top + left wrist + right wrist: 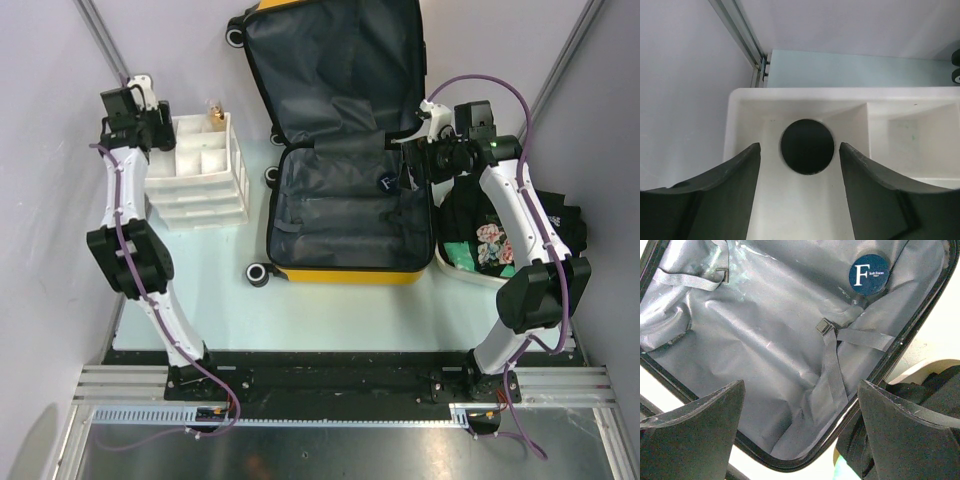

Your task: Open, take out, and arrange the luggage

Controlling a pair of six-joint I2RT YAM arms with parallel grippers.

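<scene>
**A:** Where is the suitcase?

**B:** The suitcase (330,220) lies open in the middle of the table (330,310). Its yellow edge faces the arms, and the lid (335,70) is thrown back toward the far side. Both halves show dark grey lining. A black wheel (258,273) sticks out at the near left corner.

**A:** Is anything in it?

**B:** There is a round dark blue tag (868,272) with a white letter F, close to the right wall of the near half. Grey straps meet at a buckle (826,326) and lie loose on the lining.

**A:** And the right hand?

**B:** The right gripper (801,385) hovers over the right edge of the near half, just beside that tag in the overhead view. Its jaws are spread wide and hold nothing.

**A:** What sits to its right?

**B:** A white tub (470,272) is on the right side of the case, filled with dark clothes (490,240), one with a flower print.

**A:** Where is the left hand?

**B:** The left gripper (800,146) is well apart from the case, above the white drawer unit (200,185) on the left side of the table. It points down into the rear left compartment.

**A:** Is it gripping anything?

**B:** No. Its jaws stand apart, and a flat black disc (807,146) lies on the compartment floor between them. Neither finger touches it.
</scene>
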